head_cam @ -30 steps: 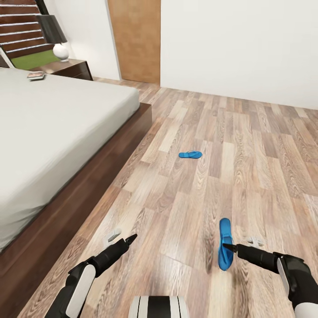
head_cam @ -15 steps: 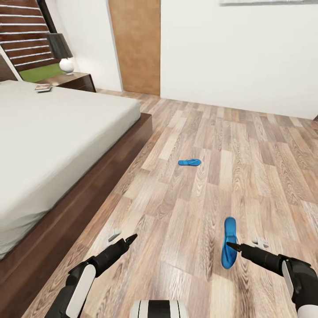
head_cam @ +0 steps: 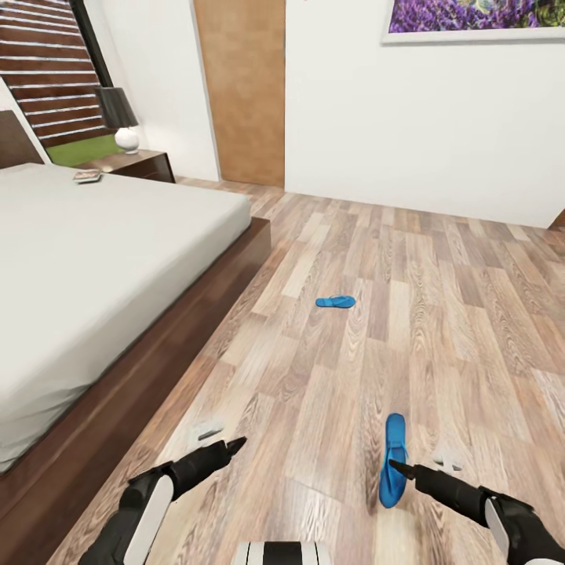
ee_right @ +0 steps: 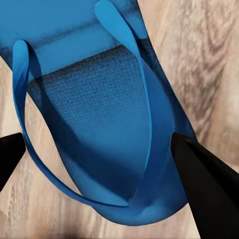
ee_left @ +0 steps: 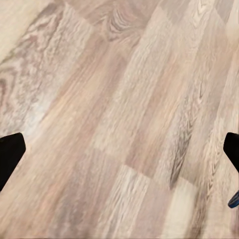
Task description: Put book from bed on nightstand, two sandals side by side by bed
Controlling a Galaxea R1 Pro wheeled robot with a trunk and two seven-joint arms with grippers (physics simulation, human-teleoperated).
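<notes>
Sandal (head_cam: 395,433) moving with the right gripper with head tilting up, held off the floor; right gripper (head_cam: 394,466) straddling it wide, left gripper (head_cam: 237,444) wide over floor (head_cam: 329,369).

Both arms reach forward and low. The left gripper (head_cam: 235,444) hangs with fingers spread (nothing between them); the right gripper (head_cam: 395,468) holds a sandal.

Wood-plank floor (ee_left: 119,109) is seen below, planks of pale and brown grain laid diagonally across the frame. Two dark fingertips (ee_left: 10,152) of the left gripper (ee_left: 119,149) are set far apart. A blue sliver (ee_left: 234,200) is glimpsed beside one fingertip; unidentifiable.
</notes>
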